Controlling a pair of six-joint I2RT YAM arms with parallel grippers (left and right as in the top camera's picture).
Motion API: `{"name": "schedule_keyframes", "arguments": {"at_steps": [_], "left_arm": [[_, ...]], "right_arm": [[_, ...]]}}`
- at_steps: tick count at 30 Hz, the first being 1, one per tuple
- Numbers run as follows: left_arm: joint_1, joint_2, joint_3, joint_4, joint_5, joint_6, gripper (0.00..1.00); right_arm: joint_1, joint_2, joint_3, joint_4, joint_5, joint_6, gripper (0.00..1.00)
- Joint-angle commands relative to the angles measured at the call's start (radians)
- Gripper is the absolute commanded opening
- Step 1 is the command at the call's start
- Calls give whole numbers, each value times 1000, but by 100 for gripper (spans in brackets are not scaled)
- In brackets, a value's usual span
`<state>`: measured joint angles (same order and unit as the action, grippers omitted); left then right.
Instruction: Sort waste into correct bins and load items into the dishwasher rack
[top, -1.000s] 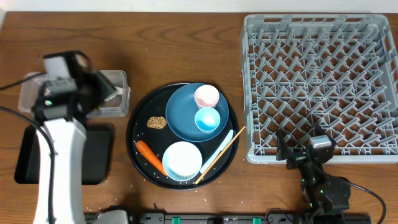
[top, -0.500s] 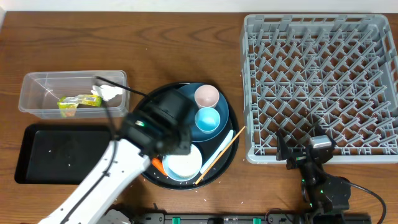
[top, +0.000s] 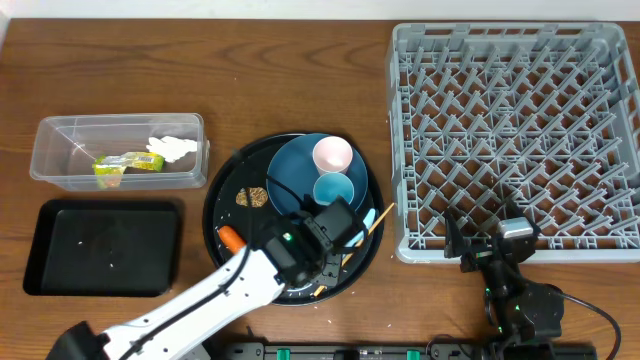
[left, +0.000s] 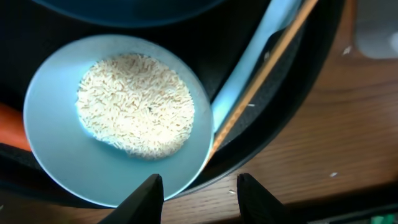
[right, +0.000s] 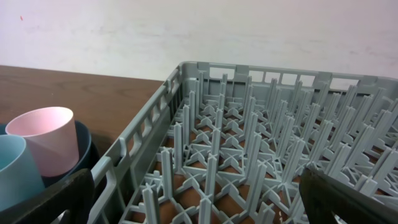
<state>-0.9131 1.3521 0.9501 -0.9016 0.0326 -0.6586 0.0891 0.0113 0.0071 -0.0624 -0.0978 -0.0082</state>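
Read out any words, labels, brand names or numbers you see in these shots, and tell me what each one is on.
No text can be read in any view.
Yellow-green snack wrapper in the clear tub: any print on it is too small and blurred to read.
Dishwasher rack: no marking shows.

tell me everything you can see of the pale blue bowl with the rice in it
The pale-blue bowl is round, shallow and smooth, plastic by the look, upright on the round black tray. A flat patch of loose white rice covers its middle; the rim band is bare. The orange carrot lies at its left edge; the slim pale-blue utensil and a single chopstick run along its right side. The left gripper hovers open above its near rim, apparently not touching.
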Motion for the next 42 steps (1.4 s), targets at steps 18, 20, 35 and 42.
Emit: {"name": "schedule_keyframes", "arguments": {"at_steps": [18, 20, 35, 42], "left_arm": [[-3, 223, -18, 21, -78, -16, 41], [-3, 223, -18, 21, -76, -16, 41], [23, 167, 26, 2, -80, 75, 41], [159, 22, 68, -59, -108, 74, 41]], "right_arm": [[3, -3, -2, -2, -8, -8, 99], [3, -3, -2, -2, -8, -8, 99], [3, -3, -2, -2, -8, -8, 99], [3, -3, -2, -2, -8, -8, 99]]}}
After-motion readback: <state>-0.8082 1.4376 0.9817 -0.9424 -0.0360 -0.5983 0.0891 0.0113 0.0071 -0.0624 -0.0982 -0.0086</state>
